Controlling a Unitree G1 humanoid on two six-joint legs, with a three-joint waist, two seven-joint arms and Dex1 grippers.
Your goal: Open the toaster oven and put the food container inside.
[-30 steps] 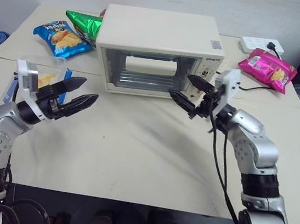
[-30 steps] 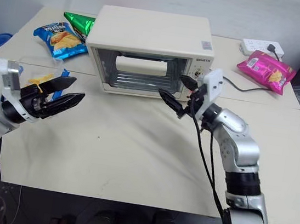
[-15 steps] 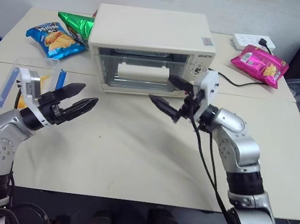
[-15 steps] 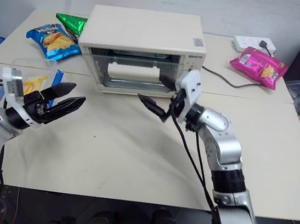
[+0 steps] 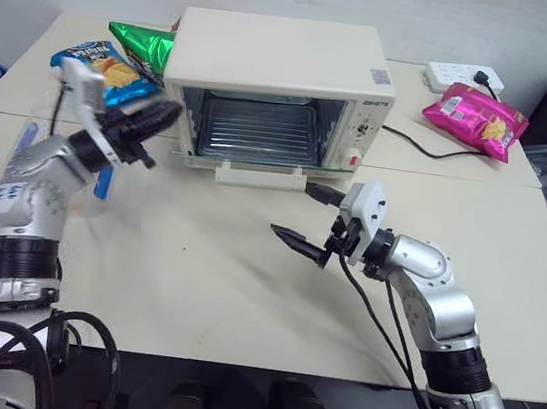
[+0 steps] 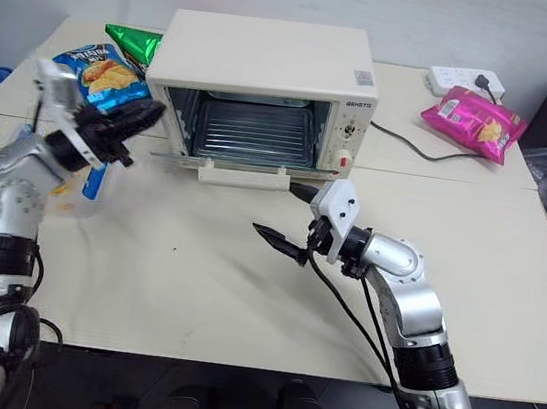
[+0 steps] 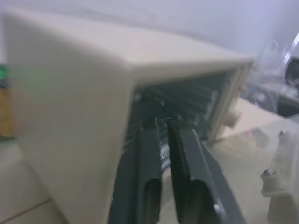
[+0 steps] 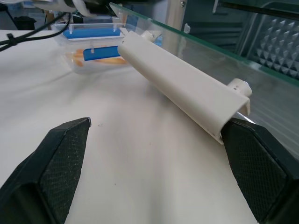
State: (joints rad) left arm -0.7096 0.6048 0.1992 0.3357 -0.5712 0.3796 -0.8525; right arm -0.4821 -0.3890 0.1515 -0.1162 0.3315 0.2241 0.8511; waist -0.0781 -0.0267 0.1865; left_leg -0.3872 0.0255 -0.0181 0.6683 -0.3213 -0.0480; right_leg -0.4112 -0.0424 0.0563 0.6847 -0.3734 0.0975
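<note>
The cream-white toaster oven (image 5: 282, 59) stands at the back of the table with its glass door (image 8: 219, 56) folded down and the wire rack (image 5: 258, 130) showing. My right gripper (image 5: 293, 209) hangs open just in front of the door handle (image 5: 260, 176), holding nothing. In the right wrist view its wide-spread fingers (image 8: 60, 154) frame the handle (image 8: 182, 88). My left gripper (image 5: 148, 120) is shut and empty, raised at the oven's front left corner. The food container (image 8: 96, 52), a clear box with blue clips and fries, lies on the table beneath my left arm, partly hidden.
A blue chip bag (image 5: 105, 66) and a green bag (image 5: 148, 44) lie left of the oven. A pink snack bag (image 5: 475, 115) and a white power strip (image 5: 457, 77) with a black cable lie at the back right. The near table is bare.
The oven door has swung most of the way down. My right gripper has drawn back and lower, one finger still at the handle's right end. My left gripper has risen forward to the oven's corner and shut.
</note>
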